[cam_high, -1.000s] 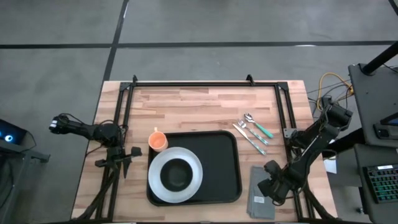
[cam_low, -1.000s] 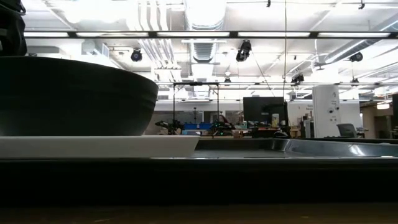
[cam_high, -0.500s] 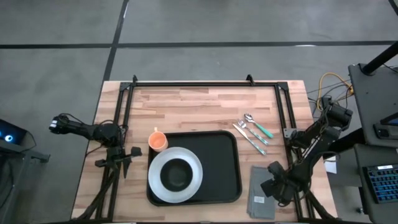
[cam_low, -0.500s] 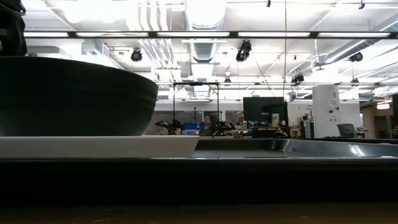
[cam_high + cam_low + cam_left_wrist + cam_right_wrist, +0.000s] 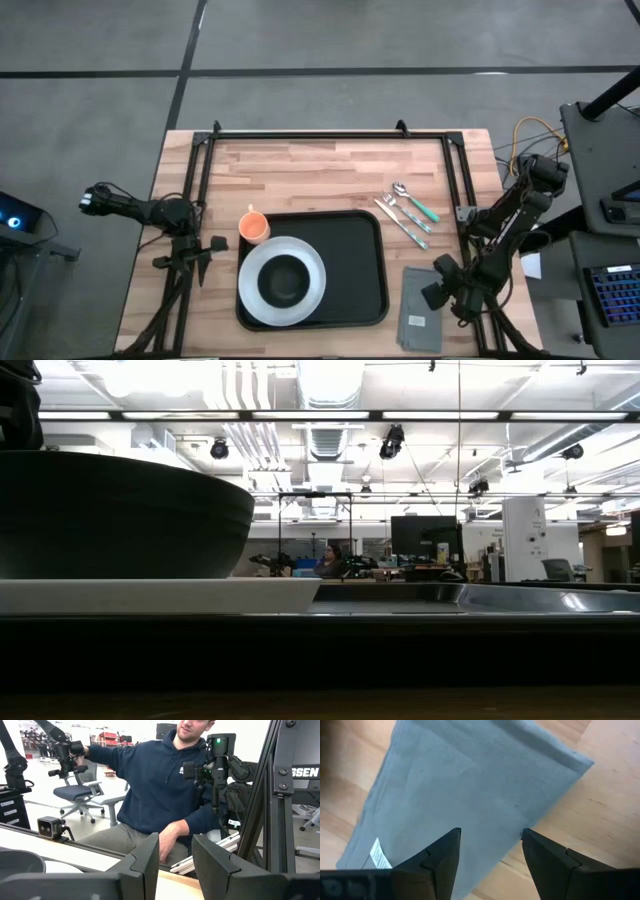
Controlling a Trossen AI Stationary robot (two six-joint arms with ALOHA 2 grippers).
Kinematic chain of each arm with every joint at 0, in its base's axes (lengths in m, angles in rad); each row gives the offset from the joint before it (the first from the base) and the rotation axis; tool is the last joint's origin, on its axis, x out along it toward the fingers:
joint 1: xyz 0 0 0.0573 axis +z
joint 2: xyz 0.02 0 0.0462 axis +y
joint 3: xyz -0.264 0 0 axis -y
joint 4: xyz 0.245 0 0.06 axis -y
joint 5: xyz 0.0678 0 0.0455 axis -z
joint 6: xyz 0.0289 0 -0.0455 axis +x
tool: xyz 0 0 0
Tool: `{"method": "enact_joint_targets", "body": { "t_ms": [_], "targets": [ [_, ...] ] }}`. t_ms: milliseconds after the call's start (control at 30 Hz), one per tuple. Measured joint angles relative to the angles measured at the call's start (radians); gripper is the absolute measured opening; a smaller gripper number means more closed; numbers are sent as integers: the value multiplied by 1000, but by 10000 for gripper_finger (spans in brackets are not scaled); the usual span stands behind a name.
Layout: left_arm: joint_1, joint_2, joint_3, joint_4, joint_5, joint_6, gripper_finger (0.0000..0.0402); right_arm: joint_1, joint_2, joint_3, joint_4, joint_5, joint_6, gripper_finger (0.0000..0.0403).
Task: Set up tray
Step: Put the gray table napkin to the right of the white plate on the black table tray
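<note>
The black tray [image 5: 350,262] lies on the wooden table's near middle. On its left part stands a white plate [image 5: 300,300] with a black bowl [image 5: 284,280] on it; the low view shows the bowl [image 5: 120,515] and plate [image 5: 160,595] close up. A grey folded napkin [image 5: 415,322] lies flat right of the tray. My right gripper [image 5: 434,298] hangs over the napkin [image 5: 470,785], pointing steeply down, open [image 5: 490,834], its fingers clear of the cloth. My left gripper [image 5: 212,246] waits at the table's left edge, open [image 5: 175,845], nothing between its fingers.
An orange cup [image 5: 254,226] stands in the tray's far left corner. Cutlery [image 5: 405,212] lies on the table beyond the napkin. A black frame [image 5: 320,135] borders the far side. A person [image 5: 160,785] sits beyond the table.
My right gripper has shifted a little toward the table's right edge over the napkin, sunk slightly and tipped more steeply downward. Its fingers have stayed open. The napkin has not moved.
</note>
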Motion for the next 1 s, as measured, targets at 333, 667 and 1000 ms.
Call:
{"method": "enact_joint_targets", "body": {
  "t_ms": [333, 667, 1000],
  "targets": [
    [0, 0, 0, 0, 0, 0, 98, -7, -10, -25, 8, -34, 14, 196],
    [0, 0, 0, 0, 0, 0, 98, -38, -9, -40, 4, -60, 22, 172],
    [0, 0, 0, 0, 0, 0, 98, -107, -9, -65, 52, -117, -39, 167]
  ]
}}
